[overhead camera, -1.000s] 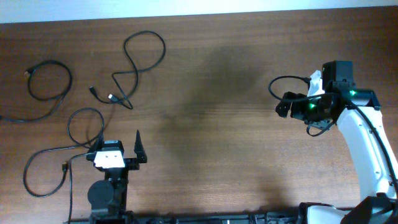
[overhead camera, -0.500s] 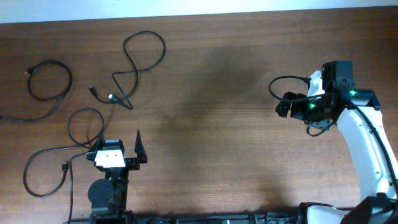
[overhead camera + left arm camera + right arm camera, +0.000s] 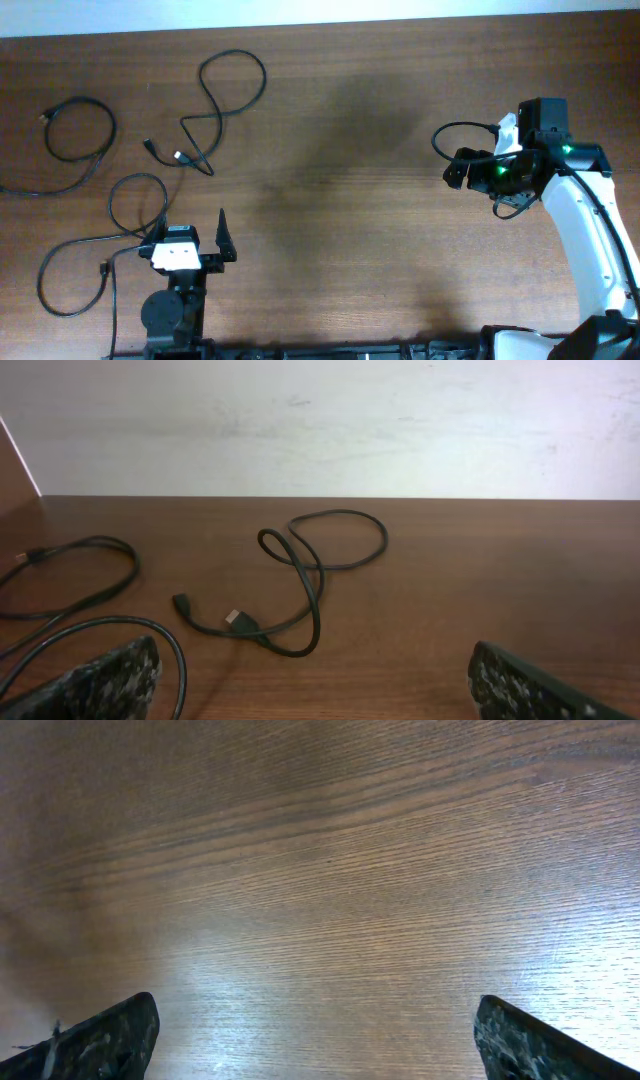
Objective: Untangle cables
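— Where were the cables (image 3: 321,600)?
— All three lay on the left half of the wooden table (image 3: 340,150), apart from one another. The round-looped cable (image 3: 113,128) sat far left. The figure-eight cable (image 3: 263,78) lay further in, its two plug ends close together. The nearest cable (image 3: 140,175) curled just beside my left gripper (image 3: 310,655).
— Did it touch a finger?
— I could not tell; it ran close past the outer finger (image 3: 100,680).
— And your grip?
— Both pairs of jaws stood wide apart with nothing between them. My left gripper was held well above the table, facing the figure-eight cable. My right gripper (image 3: 318,1005) hung over bare wood on the right side, well apart from every cable.
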Motion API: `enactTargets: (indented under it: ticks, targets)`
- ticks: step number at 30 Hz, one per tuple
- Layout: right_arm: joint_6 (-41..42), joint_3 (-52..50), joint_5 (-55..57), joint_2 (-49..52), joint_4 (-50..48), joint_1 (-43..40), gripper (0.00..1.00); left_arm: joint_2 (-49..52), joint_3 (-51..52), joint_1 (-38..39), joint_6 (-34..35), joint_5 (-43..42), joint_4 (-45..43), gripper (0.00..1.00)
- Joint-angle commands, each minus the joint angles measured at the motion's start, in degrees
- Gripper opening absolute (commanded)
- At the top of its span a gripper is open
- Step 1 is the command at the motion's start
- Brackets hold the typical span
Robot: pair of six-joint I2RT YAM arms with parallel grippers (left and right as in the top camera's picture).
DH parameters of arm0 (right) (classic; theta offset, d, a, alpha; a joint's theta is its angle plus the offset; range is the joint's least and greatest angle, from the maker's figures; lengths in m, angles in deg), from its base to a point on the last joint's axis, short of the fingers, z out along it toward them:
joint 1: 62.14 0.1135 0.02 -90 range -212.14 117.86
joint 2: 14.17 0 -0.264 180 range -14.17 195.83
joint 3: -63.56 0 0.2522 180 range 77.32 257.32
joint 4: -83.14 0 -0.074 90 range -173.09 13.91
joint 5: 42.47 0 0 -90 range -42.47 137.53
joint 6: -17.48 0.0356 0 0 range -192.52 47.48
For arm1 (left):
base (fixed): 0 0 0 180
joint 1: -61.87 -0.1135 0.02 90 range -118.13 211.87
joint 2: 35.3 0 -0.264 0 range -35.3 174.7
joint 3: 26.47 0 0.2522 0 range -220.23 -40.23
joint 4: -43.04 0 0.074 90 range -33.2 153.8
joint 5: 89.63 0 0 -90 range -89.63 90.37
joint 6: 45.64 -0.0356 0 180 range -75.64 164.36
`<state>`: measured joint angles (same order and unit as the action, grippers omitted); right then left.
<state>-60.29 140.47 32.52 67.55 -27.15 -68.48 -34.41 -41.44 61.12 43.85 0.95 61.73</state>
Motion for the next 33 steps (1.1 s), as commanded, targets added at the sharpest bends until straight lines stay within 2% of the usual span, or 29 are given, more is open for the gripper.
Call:
enactTargets:
  ticks: [1,5,28,33]
  targets:
    - [0.3,0.1,0.3,0.0,0.0,-0.1,0.99,-0.7,0.7,0.2,-1.3,-1.0,-0.2,0.99]
    - [0.3,0.1,0.3,0.0,0.0,-0.1,0.99,-0.6,0.7,0.2,-4.3,-0.7,-0.1,0.99]
    - [0.3,0.1,0.3,0.0,0.0,-0.1,0.99,-0.6,0.7,0.2,-4.1,-0.8,-0.2,0.99]
    - [0.2,0.1,4.3,0.0,-1.0,-0.1,0.99,-0.6,0.7,0.2,-4.1,-0.8,-0.2,0.99]
